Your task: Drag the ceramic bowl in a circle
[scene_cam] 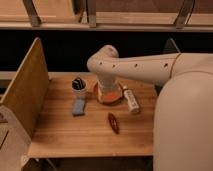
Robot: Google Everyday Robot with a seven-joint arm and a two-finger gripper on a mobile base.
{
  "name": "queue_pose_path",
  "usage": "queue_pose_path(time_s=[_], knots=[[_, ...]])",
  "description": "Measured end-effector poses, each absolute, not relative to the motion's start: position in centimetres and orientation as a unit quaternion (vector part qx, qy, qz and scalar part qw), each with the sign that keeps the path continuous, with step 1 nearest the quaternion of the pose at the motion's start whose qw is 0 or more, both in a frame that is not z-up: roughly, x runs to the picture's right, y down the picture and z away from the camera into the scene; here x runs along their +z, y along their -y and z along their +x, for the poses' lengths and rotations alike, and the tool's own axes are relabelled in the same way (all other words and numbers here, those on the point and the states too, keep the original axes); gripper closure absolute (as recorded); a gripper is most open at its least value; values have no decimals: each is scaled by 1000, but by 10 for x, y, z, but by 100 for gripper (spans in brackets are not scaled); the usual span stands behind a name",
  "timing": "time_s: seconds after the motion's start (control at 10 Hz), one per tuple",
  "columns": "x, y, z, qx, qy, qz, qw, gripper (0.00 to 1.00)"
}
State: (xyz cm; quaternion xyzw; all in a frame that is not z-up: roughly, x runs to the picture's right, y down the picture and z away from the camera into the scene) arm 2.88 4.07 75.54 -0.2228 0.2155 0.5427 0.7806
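The ceramic bowl (113, 94), a shallow glossy orange-red dish, sits on the wooden table (90, 135) near its back middle. My white arm reaches in from the right and bends down over the bowl's left side. The gripper (103, 92) is well above the bowl, mostly covered by the wrist, and does not touch the dish.
A small white cup with a dark top (78, 84) stands left of the bowl, with a blue sponge (78, 106) in front of it. A white bottle (131, 100) lies right of the bowl; a dark red oblong item (114, 122) lies nearer. A wooden panel (25, 95) walls the table's left side.
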Motion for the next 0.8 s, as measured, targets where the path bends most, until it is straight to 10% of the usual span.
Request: queue_pose_path(time_s=[0.8], knots=[[764, -2, 2, 412, -112, -279, 860, 35]])
